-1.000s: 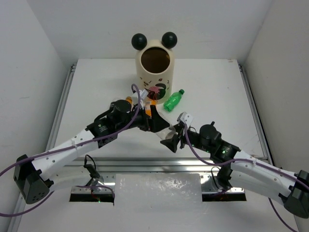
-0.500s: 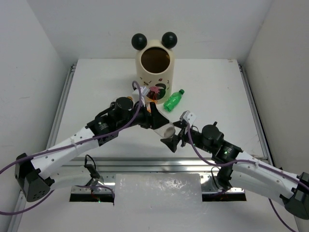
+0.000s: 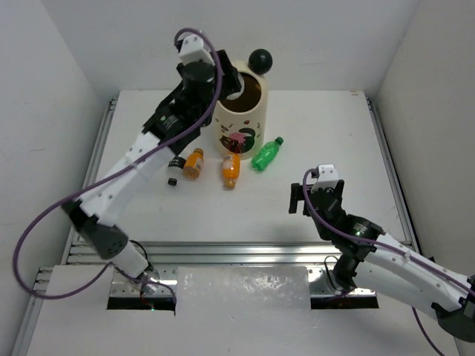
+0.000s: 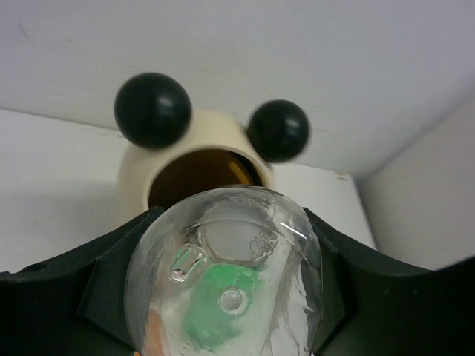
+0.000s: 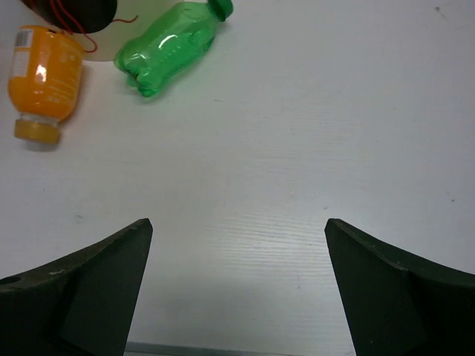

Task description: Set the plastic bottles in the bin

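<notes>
My left gripper (image 3: 226, 74) is raised over the rim of the cream bin (image 3: 243, 122) and is shut on a clear plastic bottle (image 4: 223, 274). The left wrist view looks past the bottle's base into the bin's mouth (image 4: 197, 169), between its two black ball ears. On the table in front of the bin lie two orange bottles (image 3: 194, 163) (image 3: 230, 169) and a green bottle (image 3: 267, 153). My right gripper (image 3: 308, 194) hangs open and holds nothing, to the right of them. In its wrist view the green bottle (image 5: 171, 46) and one orange bottle (image 5: 43, 78) lie far ahead.
A small black item (image 3: 172, 182) lies left of the orange bottles. Metal rails (image 3: 96, 163) run along the table's left, right and near edges. White walls close in the back and both sides. My left arm crosses above the table's left half.
My left arm has lifted the clear bottle from mid-table up to the bin's mouth. The right gripper has opened wide and drawn back to the right.
</notes>
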